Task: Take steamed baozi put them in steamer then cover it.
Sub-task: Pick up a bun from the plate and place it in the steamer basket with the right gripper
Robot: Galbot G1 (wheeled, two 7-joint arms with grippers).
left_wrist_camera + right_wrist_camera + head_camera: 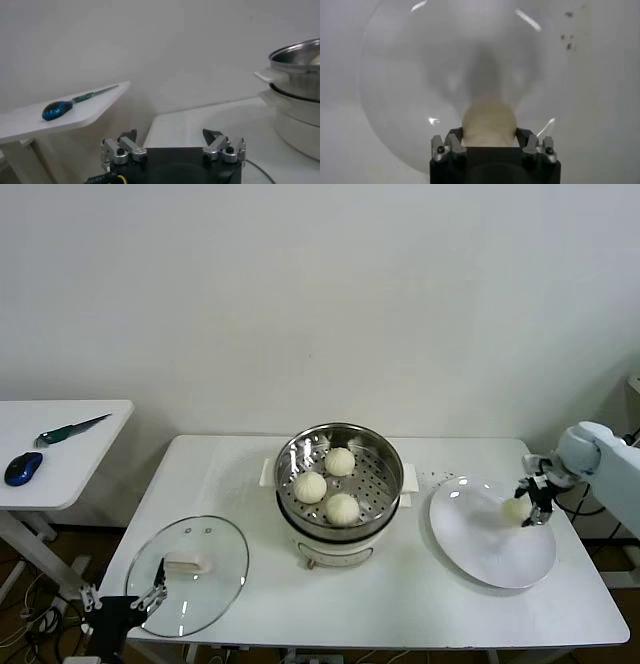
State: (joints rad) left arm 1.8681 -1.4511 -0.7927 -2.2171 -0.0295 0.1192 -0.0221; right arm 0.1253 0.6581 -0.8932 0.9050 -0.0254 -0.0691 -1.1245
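Three cream-white baozi [328,483] lie in the shiny steel steamer [385,456] on its white pot base at the table's middle. My right gripper [528,502] is shut on the fourth baozi [516,508], holding it just above the white plate [480,549]; in the right wrist view the bun [489,122] sits between the fingers over the plate [395,85]. The glass cover [205,569] with its white handle lies flat at the table's front left. My left gripper [150,594] is open and empty at the cover's near edge; it also shows in the left wrist view [172,139].
A side table [70,429] on the left carries a blue mouse [22,468] and a green-handled tool [70,429]. In the left wrist view the steamer's rim [295,52] stands to one side. A few dark specks lie on the table beside the plate [566,37].
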